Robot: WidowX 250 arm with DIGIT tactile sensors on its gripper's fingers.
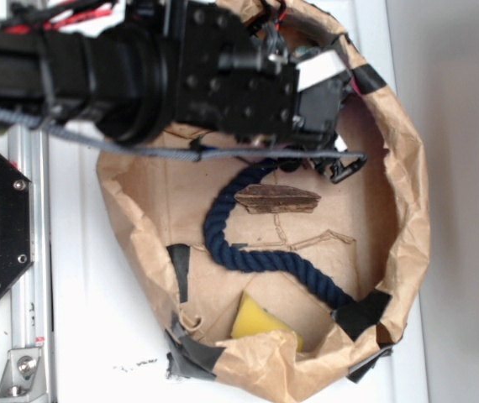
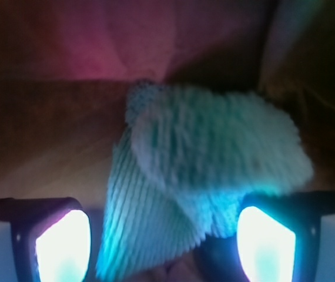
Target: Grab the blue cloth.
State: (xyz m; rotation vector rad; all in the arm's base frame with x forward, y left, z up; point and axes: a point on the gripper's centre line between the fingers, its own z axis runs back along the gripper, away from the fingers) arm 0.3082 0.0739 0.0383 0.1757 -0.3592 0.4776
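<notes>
The blue cloth [image 2: 203, 170] is a pale teal terry cloth lying crumpled on the brown paper floor, filling the middle of the wrist view. My gripper [image 2: 164, 244] is open, with one glowing finger pad [image 2: 62, 244] on the left of the cloth and the other on the right; the cloth's near corner lies in the gap between them. In the exterior view the gripper [image 1: 328, 105] is low in the far part of the paper-lined basin [image 1: 407, 168], and the arm hides the cloth.
A thick navy rope [image 1: 239, 243] curves across the basin floor. A brown bark-like piece [image 1: 277, 200] lies beside it. A yellow sponge [image 1: 260, 323] sits at the near wall. Crumpled paper walls with black tape ring the basin.
</notes>
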